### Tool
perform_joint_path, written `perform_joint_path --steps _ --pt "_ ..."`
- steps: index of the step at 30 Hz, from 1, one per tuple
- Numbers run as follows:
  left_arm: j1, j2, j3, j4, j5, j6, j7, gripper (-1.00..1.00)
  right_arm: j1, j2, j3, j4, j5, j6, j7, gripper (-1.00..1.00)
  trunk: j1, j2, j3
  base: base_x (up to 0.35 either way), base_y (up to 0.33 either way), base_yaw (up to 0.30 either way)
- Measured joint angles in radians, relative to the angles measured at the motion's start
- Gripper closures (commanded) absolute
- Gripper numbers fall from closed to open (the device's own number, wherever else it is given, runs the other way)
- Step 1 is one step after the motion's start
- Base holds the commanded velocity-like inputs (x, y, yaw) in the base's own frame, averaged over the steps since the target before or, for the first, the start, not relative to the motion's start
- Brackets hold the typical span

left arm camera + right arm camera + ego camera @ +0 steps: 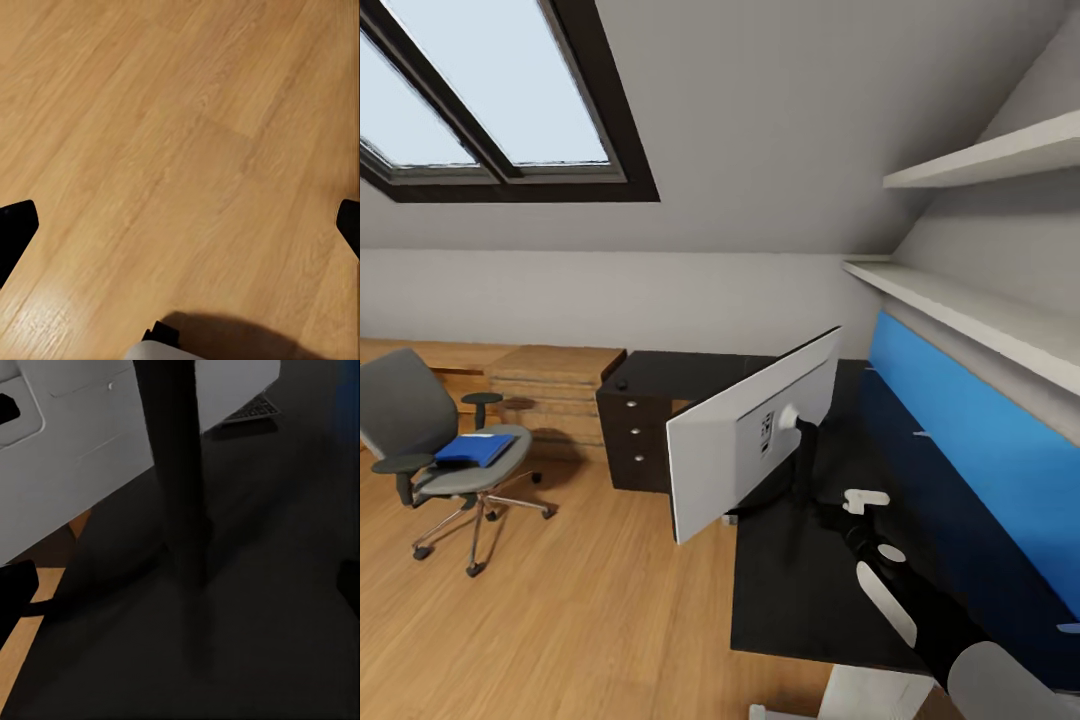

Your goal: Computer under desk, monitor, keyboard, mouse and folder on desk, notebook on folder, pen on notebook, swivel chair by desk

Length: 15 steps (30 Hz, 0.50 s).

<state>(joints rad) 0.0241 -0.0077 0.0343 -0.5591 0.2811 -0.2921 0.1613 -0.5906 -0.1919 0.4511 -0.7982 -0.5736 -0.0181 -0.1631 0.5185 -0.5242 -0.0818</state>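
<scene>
Attic bedroom (760, 150) with skylight, light wood floor (590, 610). Monitor (745, 440) standing on glossy black desk (800, 600), pale back to the camera; right gripper (180, 577) spread wide just behind its dark stand, keyboard (253, 409) lying beyond on the desktop. Blue folder (477, 449) resting on swivel chair (435, 450), well apart from the desk; left gripper (180, 225) open over bare floor.

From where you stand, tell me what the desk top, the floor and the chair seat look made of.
Desk: glossy black top, probably laminate; it shows a faint sheen. Floor: light wood planks with visible grain, lightly polished. Swivel chair: matte grey seat and back, apparently fabric, on a shiny silver, metal-looking base.
</scene>
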Motion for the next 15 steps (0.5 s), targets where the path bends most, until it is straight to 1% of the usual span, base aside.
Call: perform_joint_path --steps 5,7,12,15 --pt "0.0 0.002 0.003 0.0 0.0 0.0 0.001 -1.0 0.0 0.0 0.001 0.0 0.0 0.0 0.0 -1.0 0.0 0.0 0.001 0.0 0.0 -0.273" --pt "0.0 0.002 0.003 0.0 0.0 0.0 0.001 -1.0 0.0 0.001 0.002 0.0 0.0 0.0 -0.002 -1.0 0.0 0.0 0.001 0.0 0.0 -0.166" --pt "0.0 0.002 0.004 0.0 0.0 0.0 0.001 -1.0 0.0 0.003 0.011 0.0 0.0 0.0 -0.005 -1.0 0.0 0.0 0.001 0.0 0.0 -0.079" --pt "0.0 0.003 0.005 0.0 -0.001 0.0 0.002 -1.0 0.0 0.007 0.029 0.0 -0.001 0.0 -0.006 -1.0 0.0 0.0 0.002 0.0 0.0 -0.028"
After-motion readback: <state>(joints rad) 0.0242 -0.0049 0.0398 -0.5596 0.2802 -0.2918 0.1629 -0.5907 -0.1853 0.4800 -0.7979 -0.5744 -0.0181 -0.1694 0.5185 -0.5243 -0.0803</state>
